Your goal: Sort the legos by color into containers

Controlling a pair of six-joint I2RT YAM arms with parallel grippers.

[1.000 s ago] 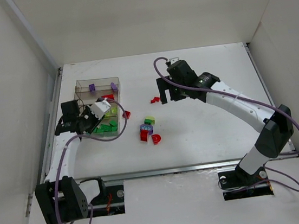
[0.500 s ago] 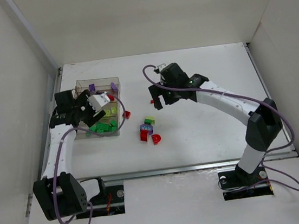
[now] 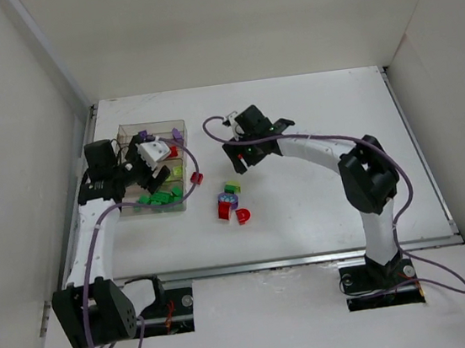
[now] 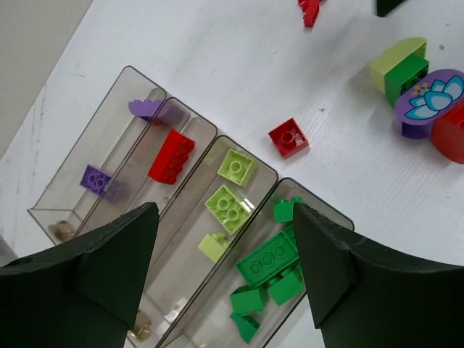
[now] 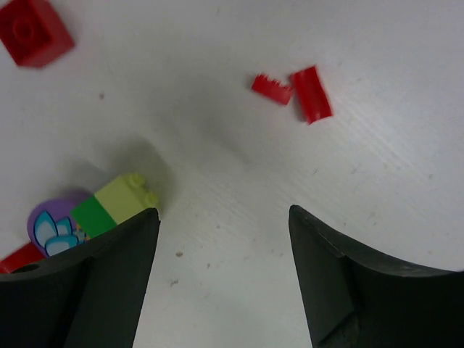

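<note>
Left end effector (image 4: 225, 217) and right end effector (image 5: 222, 214) gape empty; red lego (image 5: 312, 93) looks light, stiff, slick: pinch its opposite sides

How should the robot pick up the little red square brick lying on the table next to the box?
From straight above, pinching two opposite flat sides of the red square brick. It lies flat with its hollow underside facing up and sits apart from the box, so all four sides are free and there is room to come down around it.

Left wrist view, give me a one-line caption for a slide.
Open left hand above the four-row organizer box, sorted purple, red, yellow-green, green; one red brick lies outside.
</note>
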